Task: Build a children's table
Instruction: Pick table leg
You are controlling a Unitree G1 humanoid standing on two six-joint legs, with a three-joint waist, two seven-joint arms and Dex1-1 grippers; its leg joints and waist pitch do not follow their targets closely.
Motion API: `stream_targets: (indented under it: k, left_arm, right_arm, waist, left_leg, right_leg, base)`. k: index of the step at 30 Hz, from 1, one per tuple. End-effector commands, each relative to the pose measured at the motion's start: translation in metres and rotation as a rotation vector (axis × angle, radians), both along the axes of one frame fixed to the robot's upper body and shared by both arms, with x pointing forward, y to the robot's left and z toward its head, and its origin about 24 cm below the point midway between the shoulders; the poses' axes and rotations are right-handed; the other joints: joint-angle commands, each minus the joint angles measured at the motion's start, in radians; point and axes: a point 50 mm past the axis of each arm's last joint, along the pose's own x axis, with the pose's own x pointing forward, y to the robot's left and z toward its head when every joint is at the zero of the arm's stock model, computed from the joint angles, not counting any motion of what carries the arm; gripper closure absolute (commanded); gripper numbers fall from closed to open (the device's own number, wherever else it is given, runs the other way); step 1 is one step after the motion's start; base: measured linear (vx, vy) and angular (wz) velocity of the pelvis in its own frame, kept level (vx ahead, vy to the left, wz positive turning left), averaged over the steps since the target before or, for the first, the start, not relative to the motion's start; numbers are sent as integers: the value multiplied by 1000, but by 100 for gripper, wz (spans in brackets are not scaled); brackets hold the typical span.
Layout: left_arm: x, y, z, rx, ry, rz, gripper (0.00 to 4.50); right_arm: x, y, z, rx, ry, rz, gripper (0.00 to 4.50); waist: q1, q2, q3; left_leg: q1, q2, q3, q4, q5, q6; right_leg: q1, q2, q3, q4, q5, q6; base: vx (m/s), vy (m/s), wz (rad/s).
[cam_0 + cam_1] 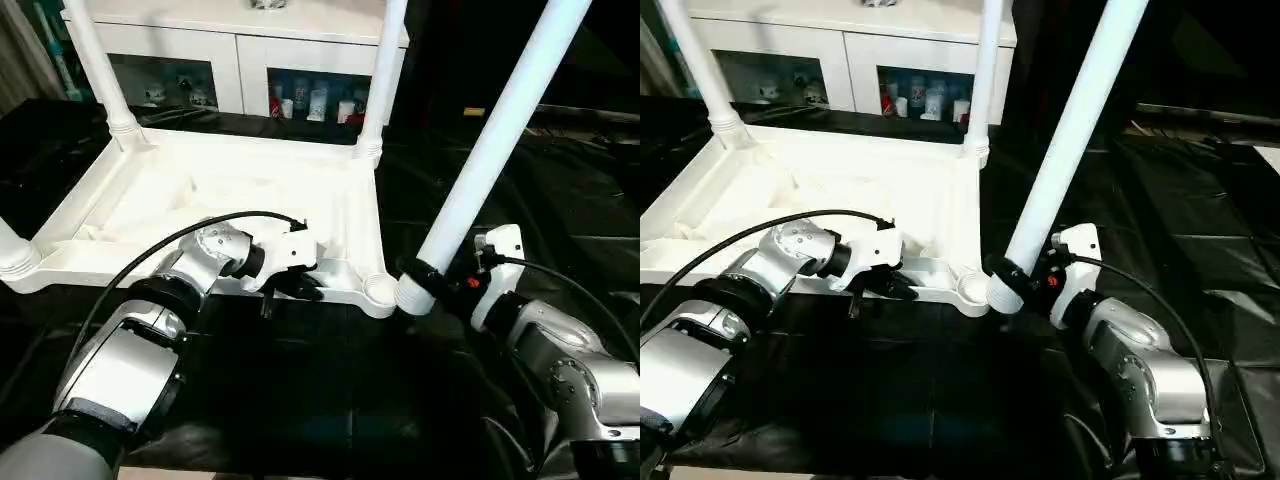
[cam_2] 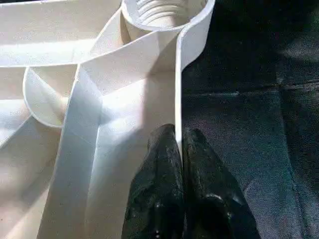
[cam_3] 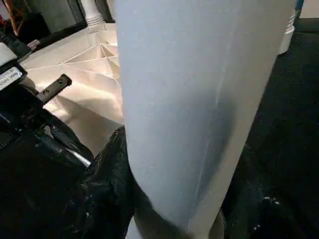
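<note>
Lying upside down on the black cloth: the children's table
Look: all white plastic, a rectangular top with rounded corner sockets and raised ribs across the underside, which faces up
Legs fitted: two stand in the far corner sockets, one on the robot's left and one on its right; the foot of a third shows at the near left corner
Open socket: the near right corner socket shows its inner threads in the left wrist view
Loose leg: a long tapered white tube, its thick end low beside the near right socket, its length slanting up and away to the robot's right
Long axis of the top: runs from the robot's left to its right, the near rim facing the robot
Left gripper: black fingers pressed together, pinching the thin near rim of the table top just beside the open socket
Right gripper: fingers clasped around the thick lower end of the loose leg
Writing: a small label on the left gripper's body shows in the right wrist view, too small to read
Work table: covered in black cloth, the white table resting on it
Behind: a white cabinet with glass doors, small bottles on its shelf
</note>
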Motion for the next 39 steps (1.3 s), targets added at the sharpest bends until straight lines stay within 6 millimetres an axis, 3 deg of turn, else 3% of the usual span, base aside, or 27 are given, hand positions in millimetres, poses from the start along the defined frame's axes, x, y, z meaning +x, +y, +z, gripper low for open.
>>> stream_targets:
  k: [1,2,3,4,6,7,8,9,10,11,12,13,14,15,17,18,19,21,23,28,31,34,39]
  left_arm:
    - [-13,8,-27,19,108,59,450]
    - [-15,8,-30,19,119,71,450]
    - [-19,8,-37,9,155,100,450]
    - [-20,8,-39,6,163,105,450]
    - [-21,8,-41,-12,187,136,450]
    - [-23,8,-44,-23,209,169,450]
    - [-23,9,-45,-17,213,199,450]
    - [-23,11,-46,-5,217,265,450]
    - [-23,11,-46,-4,217,269,450]
    - [-24,13,-45,2,215,309,450]
    - [-25,15,-44,5,212,339,450]
    - [-27,16,-42,6,212,353,450]
    - [-29,21,-40,37,196,366,450]
    - [-32,25,-39,63,182,370,450]
    - [-37,32,-37,95,152,350,450]
    - [-38,32,-36,94,152,347,450]
    - [-43,36,-34,91,146,308,450]
    - [-52,39,-32,84,156,253,450]
    - [-55,41,-30,90,162,233,450]
    - [-58,39,-26,76,158,216,450]
    - [-50,13,-15,-36,165,215,450]
    - [-48,10,-14,-40,161,214,450]
    - [-49,7,-14,-57,171,211,450]
  right_arm:
    - [8,0,14,5,-80,-33,263]
    - [10,1,15,2,-89,-38,263]
    - [14,2,16,-2,-109,-57,263]
    - [15,2,16,-3,-112,-61,263]
    - [17,3,18,11,-128,-61,263]
    - [18,3,16,11,-110,-47,263]
    - [18,4,15,18,-91,-33,263]
    - [19,7,11,28,-52,3,263]
    - [19,7,11,28,-49,5,263]
    - [20,9,9,31,-29,22,263]
    - [21,11,7,35,-17,33,263]
    - [23,13,6,32,-13,35,263]
    - [24,15,4,30,-6,51,263]
    - [25,17,3,26,-2,64,263]
    - [27,21,2,8,6,97,263]
    - [27,22,2,9,4,103,263]
    - [29,26,4,16,-6,133,263]
    - [31,31,7,27,-15,161,263]
    - [32,32,8,33,-16,174,263]
    - [33,38,7,49,-1,218,263]
    - [32,44,-2,45,71,293,263]
    - [34,45,-2,51,80,303,263]
    - [39,49,-3,48,89,311,264]
  waist:
    - [5,4,-72]
    - [4,4,-72]
    - [0,-11,-72]
    - [0,-1,-71]
    - [-1,2,-69]
    - [1,-7,-67]
    - [1,-4,-65]
    - [-1,-9,-62]
    - [-3,-19,-57]
    - [-4,-14,-57]
    - [-8,-22,-59]
    - [-12,-17,-59]
    - [-17,-33,-57]
    - [-22,-27,-58]
    - [-27,-27,-58]
    - [-28,-26,-59]
    - [-27,-31,-59]
    - [-35,-34,-63]
    - [-35,-30,-63]
    - [-27,-26,-73]
    - [-21,-34,-71]
    - [-10,-32,-69]
    - [-8,-33,-70]
  left_leg:
    - [24,12,-8,-68,-240,8]
    - [23,13,-9,-69,-243,9]
    - [23,13,-6,-68,-249,14]
    - [24,12,-7,-69,-249,16]
    - [27,15,-6,-71,-280,8]
    - [28,15,-7,-73,-293,6]
    - [27,15,-8,-75,-301,6]
    - [28,16,-9,-78,-323,3]
    - [26,16,-11,-81,-349,3]
    - [30,18,-12,-83,-365,-3]
    - [27,19,-17,-84,-370,-8]
    - [27,20,-18,-87,-375,-18]
    - [21,17,-17,-88,-375,-16]
    - [14,16,-22,-93,-364,-22]
    - [11,16,-26,-96,-368,-29]
    - [18,14,-25,-93,-374,-32]
    - [22,14,-26,-92,-380,-32]
    - [9,13,-28,-95,-346,-31]
    - [17,14,-25,-93,-338,-28]
    - [21,9,-13,-77,-186,6]
    - [25,10,-8,-75,-199,17]
    - [30,13,-9,-78,-235,4]
    - [27,12,-10,-79,-233,-11]
  right_leg:
    - [54,-35,13,-53,-28,-266]
    - [54,-36,13,-52,-31,-268]
    - [52,-37,13,-56,-55,-265]
    - [50,-39,13,-58,-91,-262]
    - [46,-38,15,-64,-143,-250]
    - [47,-38,14,-64,-179,-242]
    - [45,-39,15,-69,-202,-236]
    - [44,-40,15,-72,-246,-224]
    - [43,-42,14,-78,-319,-207]
    - [42,-44,14,-80,-354,-199]
    - [44,-48,13,-82,-404,-178]
    - [39,-47,14,-86,-415,-168]
    - [39,-42,11,-90,-424,-159]
    - [46,-44,9,-85,-427,-148]
    - [45,-45,8,-90,-462,-123]
    - [36,-43,10,-95,-459,-120]
    - [34,-42,10,-93,-442,-127]
    - [44,-38,9,-84,-380,-135]
    - [37,-36,11,-82,-340,-149]
    - [47,-23,10,-52,-33,-236]
    - [47,-25,10,-55,-67,-251]
    - [43,-29,12,-63,-142,-231]
    - [44,-30,12,-62,-148,-216]
  base:
    - [0,0,0]
    - [0,0,0]
    - [0,0,0]
    - [0,0,0]
    - [0,0,0]
    - [0,0,0]
    - [0,0,0]
    - [0,0,0]
    - [0,0,0]
    - [0,0,0]
    - [0,0,0]
    - [0,0,0]
    - [0,0,0]
    - [0,0,0]
    - [0,0,0]
    - [0,0,0]
    - [0,0,0]
    - [0,0,0]
    - [0,0,0]
    - [0,0,0]
    - [0,0,0]
    - [0,0,0]
    - [0,0,0]
